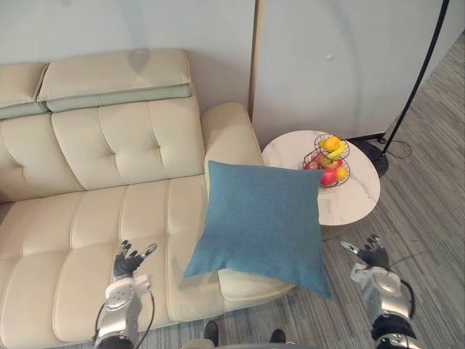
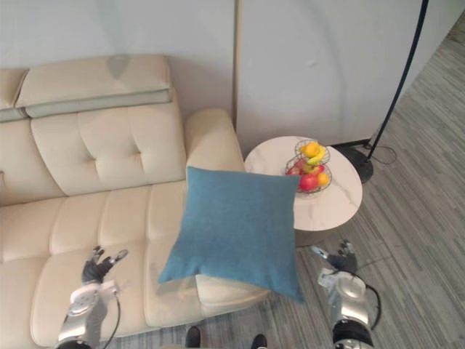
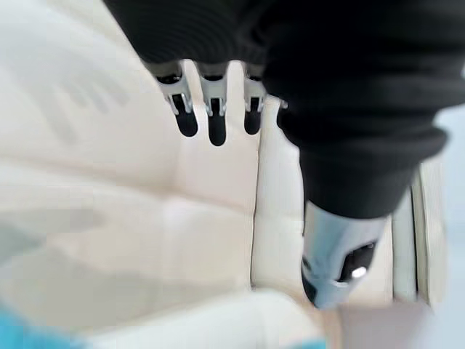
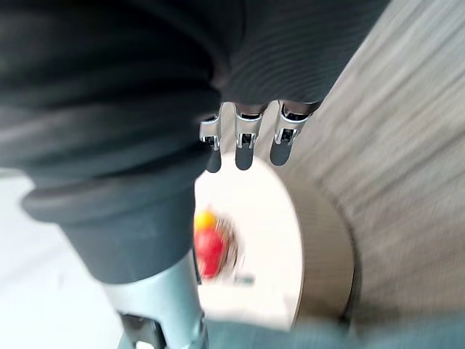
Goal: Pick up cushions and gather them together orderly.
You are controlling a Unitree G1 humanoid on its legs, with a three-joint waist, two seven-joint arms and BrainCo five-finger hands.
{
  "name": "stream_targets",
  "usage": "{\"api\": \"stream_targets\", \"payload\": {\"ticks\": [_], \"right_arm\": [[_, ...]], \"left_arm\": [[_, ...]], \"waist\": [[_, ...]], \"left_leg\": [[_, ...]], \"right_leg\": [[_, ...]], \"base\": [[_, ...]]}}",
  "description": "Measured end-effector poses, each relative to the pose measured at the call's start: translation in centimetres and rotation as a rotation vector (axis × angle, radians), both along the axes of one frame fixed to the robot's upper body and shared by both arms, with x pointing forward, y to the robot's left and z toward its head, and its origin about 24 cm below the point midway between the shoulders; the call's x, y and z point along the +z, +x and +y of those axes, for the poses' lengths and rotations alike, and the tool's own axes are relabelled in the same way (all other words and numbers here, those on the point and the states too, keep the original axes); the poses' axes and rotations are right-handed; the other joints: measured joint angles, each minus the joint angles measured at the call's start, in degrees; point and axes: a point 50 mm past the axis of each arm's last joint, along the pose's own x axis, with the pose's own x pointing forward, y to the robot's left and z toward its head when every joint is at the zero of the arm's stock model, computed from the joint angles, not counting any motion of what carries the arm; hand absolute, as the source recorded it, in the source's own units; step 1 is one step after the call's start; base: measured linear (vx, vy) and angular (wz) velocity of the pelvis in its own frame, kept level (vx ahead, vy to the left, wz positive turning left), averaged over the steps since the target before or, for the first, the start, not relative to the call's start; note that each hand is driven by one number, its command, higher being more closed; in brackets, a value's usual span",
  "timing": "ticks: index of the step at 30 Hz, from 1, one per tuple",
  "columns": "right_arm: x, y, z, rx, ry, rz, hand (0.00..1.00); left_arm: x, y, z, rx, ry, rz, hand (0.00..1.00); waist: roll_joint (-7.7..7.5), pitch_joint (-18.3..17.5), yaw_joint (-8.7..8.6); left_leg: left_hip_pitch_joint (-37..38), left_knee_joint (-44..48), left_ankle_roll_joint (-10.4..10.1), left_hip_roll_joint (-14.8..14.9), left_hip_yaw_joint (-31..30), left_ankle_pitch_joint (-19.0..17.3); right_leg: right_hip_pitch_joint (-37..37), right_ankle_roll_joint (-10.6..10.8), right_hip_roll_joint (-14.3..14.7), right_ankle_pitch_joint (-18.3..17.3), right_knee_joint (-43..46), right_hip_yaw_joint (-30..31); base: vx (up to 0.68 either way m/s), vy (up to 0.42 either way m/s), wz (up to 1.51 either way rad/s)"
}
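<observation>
In the left eye view, you had a blue cushion leaning on the armrest of the cream sofa. Its bottom corner hung past the seat edge. Your left hand was above the seat, near the cushion but not touching it, with its fingers spread apart and empty. Your right hand was over the floor beside the round table with the fruit basket, and its fingers were apart too.

The right eye view showed the cushion between your two hands, with neither hand on it.

In the left wrist view, the fingers were straight and the sofa seat lay past them.

In the right wrist view, the fingers were straight and the table and fruit lay past them.

I think you were just about to reach. Next you would need both hands on the cushion's sides, because it is big and soft and could flop or slide off
</observation>
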Motion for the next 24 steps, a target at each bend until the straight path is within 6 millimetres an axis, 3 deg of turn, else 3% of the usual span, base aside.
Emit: {"api": "stream_targets", "payload": {"ticks": [4,10,16,20,21,22,24], "right_arm": [[-0.1,1.0,2.0,0.070,0.015,-0.004,0.00],[0.1,2.1,2.9,0.079,0.020,0.008,0.00],[3.6,6.0,4.3,0.119,-0.005,-0.113,0.00],[4.8,6.9,5.2,0.150,-0.023,-0.158,0.00],[5.3,7.1,5.5,0.156,-0.026,-0.182,1.00],[5.8,7.3,6.0,0.164,-0.024,-0.209,1.00],[6.5,7.5,6.6,0.160,-0.004,-0.249,1.00]], "left_arm": [[-0.2,0.9,-2.7,-0.083,-0.028,-0.002,0.00],[-0.4,2.2,-5.2,-0.204,0.018,0.037,0.00],[1.9,5.4,-8.5,-0.340,0.057,-0.050,0.00],[3.9,7.5,-10.2,-0.398,0.085,-0.124,0.00],[4.6,8.1,-10.5,-0.404,0.092,-0.145,0.00],[5.1,8.5,-10.8,-0.412,0.099,-0.162,1.00],[5.9,9.1,-11.3,-0.420,0.114,-0.189,1.00]], "waist": [[0.29,0.40,-0.26],[1.11,3.80,-0.57],[1.22,9.11,-1.01],[1.44,9.86,-0.99],[1.45,10.19,-0.79],[1.71,10.35,-0.82],[1.78,10.40,-0.78]], "left_leg": [[-1.37,0.02,0.05,-0.56,-0.07,0.03],[-5.56,0.94,0.82,-1.26,-0.31,1.10],[-11.65,0.73,0.91,-1.03,-0.07,4.03],[-14.92,0.02,0.82,-0.24,1.01,5.34],[-15.53,0.02,0.80,-0.13,1.55,5.43],[-16.13,0.02,0.80,-0.10,1.76,5.59],[-16.90,0.03,0.71,0.15,2.58,5.68]], "right_leg": [[-0.61,0.21,-0.09,1.44,-1.64,-0.08],[-4.17,0.24,-0.66,3.22,-1.80,-0.05],[-10.66,-0.66,-0.44,5.63,-1.53,0.53],[-15.62,-0.91,-0.40,5.85,0.58,1.75],[-16.79,-1.01,-0.37,5.92,1.09,2.49],[-17.65,-1.10,-0.40,5.99,1.40,2.74],[-19.06,-1.19,-0.43,6.04,2.14,3.28]], "base": [[-0.02,0.015,0.00],[-0.08,0.036,0.03],[-0.11,0.015,-0.02],[-0.07,0.008,-0.13],[-0.04,0.013,-0.20],[-0.01,0.013,-0.18],[0.01,0.010,-0.16]]}}
